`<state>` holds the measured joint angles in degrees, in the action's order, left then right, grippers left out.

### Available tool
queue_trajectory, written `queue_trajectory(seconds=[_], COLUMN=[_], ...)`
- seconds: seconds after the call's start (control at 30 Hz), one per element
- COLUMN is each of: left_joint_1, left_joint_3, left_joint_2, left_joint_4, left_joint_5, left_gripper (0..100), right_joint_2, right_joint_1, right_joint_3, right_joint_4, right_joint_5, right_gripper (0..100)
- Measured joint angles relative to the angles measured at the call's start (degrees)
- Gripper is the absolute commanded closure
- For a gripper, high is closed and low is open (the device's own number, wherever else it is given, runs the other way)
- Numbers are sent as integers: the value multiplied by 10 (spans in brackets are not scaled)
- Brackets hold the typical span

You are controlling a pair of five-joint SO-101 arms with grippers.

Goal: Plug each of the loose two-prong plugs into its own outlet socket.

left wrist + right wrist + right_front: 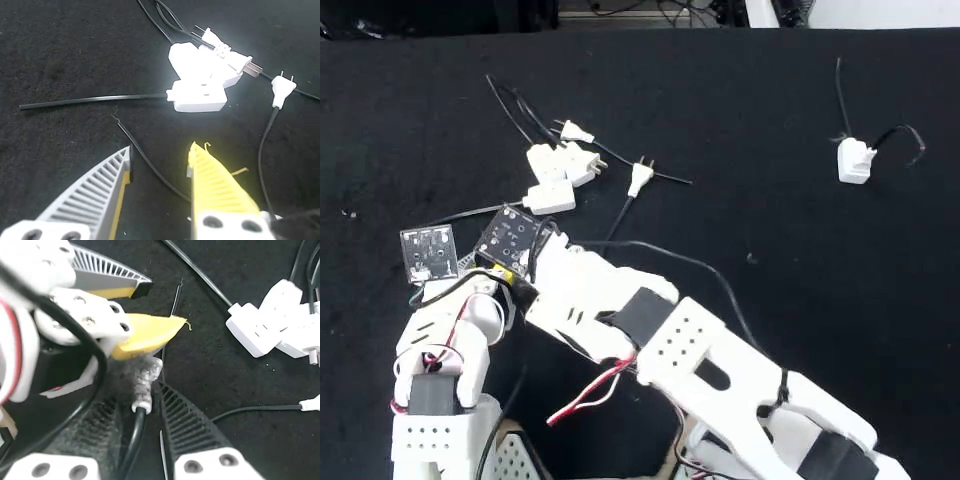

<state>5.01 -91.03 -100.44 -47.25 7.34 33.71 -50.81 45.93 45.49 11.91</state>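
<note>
Your left gripper point(160, 149) hangs with its grey and yellow fingers spread over a thin black cable point(150, 165), just short of the cluster of white sockets point(200, 80). Your right gripper point(137, 392) sits just beside it. Its ribbed fingers seem to pinch a plug point(145, 374), with the cord trailing back between them, though the blur makes this hard to confirm. A loose plug point(640, 178) lies beside the cluster, and a lone socket point(855, 160) sits well apart on the black table point(840, 290).
</note>
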Motion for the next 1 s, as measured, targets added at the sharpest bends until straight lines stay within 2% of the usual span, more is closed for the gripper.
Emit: queue_trajectory(seconds=[0.8,1.0], left_joint_1=[-4,-5], left_joint_3=[0,-1], left_joint_2=[0,8], left_joint_4=[0,-1], left_joint_5=[0,-2], left_gripper=[809,809], right_joint_2=[1,2], right_joint_1=[24,106], right_joint_3=[0,-1], right_joint_4=[0,24], right_joint_5=[-15,-15], right_gripper=[988,988])
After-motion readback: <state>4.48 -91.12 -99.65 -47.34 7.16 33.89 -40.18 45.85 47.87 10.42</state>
